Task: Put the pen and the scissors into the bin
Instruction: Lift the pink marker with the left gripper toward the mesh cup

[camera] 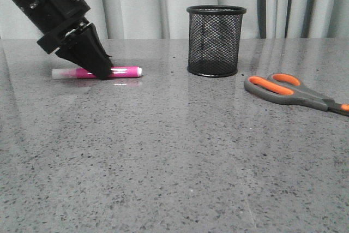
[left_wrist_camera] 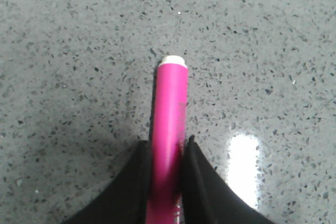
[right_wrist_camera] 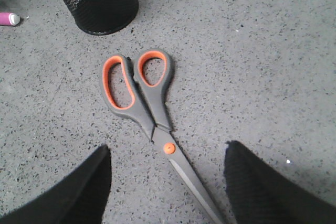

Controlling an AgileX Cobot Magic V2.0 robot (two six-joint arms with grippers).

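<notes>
The left gripper (camera: 102, 71) is down at the speckled grey stone table (camera: 163, 156), leaning in at a slant over the short magenta-pink pen (camera: 124, 71), which lies flat on the surface with its clear cap pointing away from the small black wire-mesh bin (camera: 216, 40) and its white tip toward it. From the left wrist view the two black fingers (left_wrist_camera: 137, 182) sit tight against either side of the pink barrel, the jaws drawn narrow around it, so it looks to me like a grip taken near the middle of the pen, likely so it will hang balanced when lifted; it has not yet left the table. The bin stands upright a little way off to the pen's right in the front view, near enough for a short carry, and nothing can be seen inside it through the mesh. Beyond the bin, well apart from the pen, the scissors with grey handles and orange-lined loops (right_wrist_camera: 137, 85) lie flat with the handles toward the bin and the dark blades pointing away. The right gripper (right_wrist_camera: 168, 182) hovers over the blade end with its jaws spread wide on either side, touching nothing, seemingly lined up to take the scissors in turn.
</notes>
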